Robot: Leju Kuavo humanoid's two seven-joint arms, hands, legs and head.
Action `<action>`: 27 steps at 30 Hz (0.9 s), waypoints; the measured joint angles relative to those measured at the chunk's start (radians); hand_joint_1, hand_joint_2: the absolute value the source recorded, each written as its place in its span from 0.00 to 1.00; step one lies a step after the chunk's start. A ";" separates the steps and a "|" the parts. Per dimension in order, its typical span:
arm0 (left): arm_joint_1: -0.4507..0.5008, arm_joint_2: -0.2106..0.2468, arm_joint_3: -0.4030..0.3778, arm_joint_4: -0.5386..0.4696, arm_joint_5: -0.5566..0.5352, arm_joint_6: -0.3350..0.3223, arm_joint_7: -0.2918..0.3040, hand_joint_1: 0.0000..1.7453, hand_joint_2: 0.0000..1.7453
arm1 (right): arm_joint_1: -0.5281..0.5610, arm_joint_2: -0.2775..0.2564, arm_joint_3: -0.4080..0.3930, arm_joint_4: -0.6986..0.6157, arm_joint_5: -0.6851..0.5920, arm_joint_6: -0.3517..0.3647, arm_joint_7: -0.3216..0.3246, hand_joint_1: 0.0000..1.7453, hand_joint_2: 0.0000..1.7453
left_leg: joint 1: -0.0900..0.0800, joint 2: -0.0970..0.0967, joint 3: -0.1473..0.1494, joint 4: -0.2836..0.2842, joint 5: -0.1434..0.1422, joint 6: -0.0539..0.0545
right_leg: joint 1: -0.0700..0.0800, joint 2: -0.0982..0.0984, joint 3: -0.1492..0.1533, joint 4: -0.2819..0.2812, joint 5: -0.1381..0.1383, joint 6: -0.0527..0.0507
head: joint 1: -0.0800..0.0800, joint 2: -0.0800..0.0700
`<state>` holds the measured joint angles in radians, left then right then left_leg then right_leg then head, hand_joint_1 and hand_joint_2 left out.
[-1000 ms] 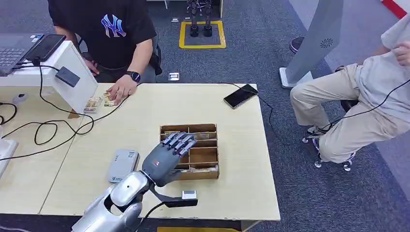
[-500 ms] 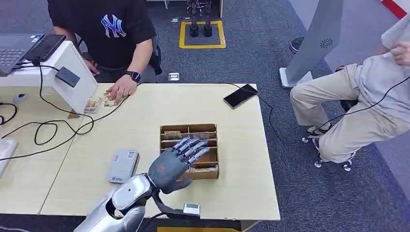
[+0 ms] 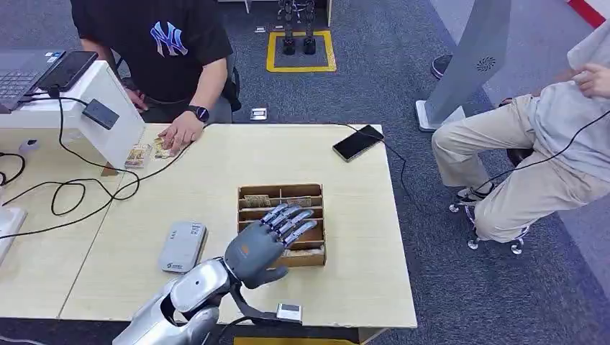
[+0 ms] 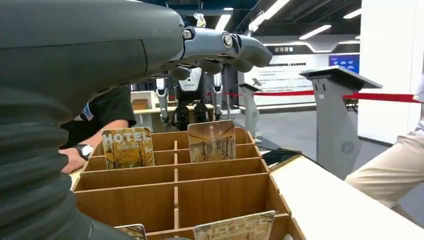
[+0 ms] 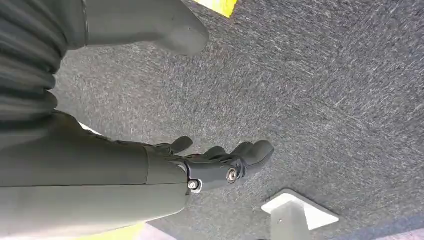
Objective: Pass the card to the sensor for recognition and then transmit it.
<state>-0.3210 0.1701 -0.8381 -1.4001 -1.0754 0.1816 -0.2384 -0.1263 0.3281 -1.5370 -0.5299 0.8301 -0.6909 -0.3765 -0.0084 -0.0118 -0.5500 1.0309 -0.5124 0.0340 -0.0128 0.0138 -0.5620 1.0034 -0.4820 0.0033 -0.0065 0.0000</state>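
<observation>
Two cards stand upright in the wooden tray's far row; left robot hand hovers above it, fingers spread (apparently holding nothing).

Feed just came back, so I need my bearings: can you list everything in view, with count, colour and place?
wooden card box: one, brown, table centre
cards: several, upright in the box's rows
card reader: one, grey, left of the box
phone: one, black, far right edge of the table
cables: black, table left
white stand: one, far left
people: two, seated
left hand: open, over the box
right hand: open, hanging above grey carpet
</observation>
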 joint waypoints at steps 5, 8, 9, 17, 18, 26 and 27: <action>-0.008 -0.002 -0.011 0.011 -0.003 -0.003 0.001 0.00 1.00 | 0.000 0.001 0.000 -0.001 0.000 0.000 0.000 0.00 1.00 | 0.000 0.000 0.000 0.000 0.000 0.000 | 0.000 0.000 0.000 0.000 0.000 0.000 | 0.000 0.000; -0.011 -0.013 -0.014 0.016 -0.024 -0.002 0.024 0.00 1.00 | 0.000 0.001 0.000 -0.001 0.005 0.000 0.000 0.00 1.00 | 0.000 0.000 0.000 0.000 0.000 0.000 | 0.000 0.000 0.000 0.000 0.000 0.000 | 0.000 0.000; -0.011 -0.018 -0.015 0.019 -0.037 0.000 0.042 0.00 1.00 | 0.000 0.001 0.000 -0.001 0.005 0.000 0.000 0.00 1.00 | 0.000 0.000 0.000 0.000 0.000 0.000 | 0.000 0.000 0.000 0.000 0.000 0.000 | 0.000 0.000; -0.017 -0.048 -0.016 0.050 -0.087 0.008 0.111 0.00 1.00 | 0.000 0.001 0.000 -0.001 -0.001 0.000 0.006 0.00 1.00 | 0.000 0.000 0.000 0.000 0.000 0.000 | 0.000 0.000 0.000 0.000 0.000 0.000 | 0.000 0.000; -0.017 -0.050 -0.015 0.053 -0.098 0.007 0.122 0.00 1.00 | 0.001 0.001 0.000 -0.001 -0.003 0.000 0.008 0.00 1.00 | 0.000 0.000 0.000 0.000 0.000 0.000 | 0.000 0.000 0.000 0.000 0.000 0.000 | 0.000 0.000; -0.018 -0.059 -0.016 0.070 -0.130 -0.003 0.165 0.00 1.00 | 0.001 0.001 0.000 -0.006 -0.012 0.000 0.023 0.00 1.00 | 0.000 0.000 0.000 0.000 0.000 0.000 | 0.000 0.000 0.000 0.000 0.000 0.000 | 0.000 0.000; -0.018 -0.060 -0.016 0.070 -0.136 -0.006 0.173 0.00 1.00 | 0.002 0.001 0.000 -0.006 -0.013 0.000 0.025 0.00 1.00 | 0.000 0.000 0.000 0.000 0.000 0.000 | 0.000 0.000 0.000 0.000 0.000 0.000 | 0.000 0.000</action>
<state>-0.3388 0.1106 -0.8537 -1.3298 -1.2112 0.1758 -0.0652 -0.1247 0.3292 -1.5370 -0.5364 0.8175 -0.6912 -0.3517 -0.0084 -0.0117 -0.5501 1.0309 -0.5124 0.0340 -0.0128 0.0139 -0.5624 1.0034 -0.4820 0.0033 -0.0061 0.0000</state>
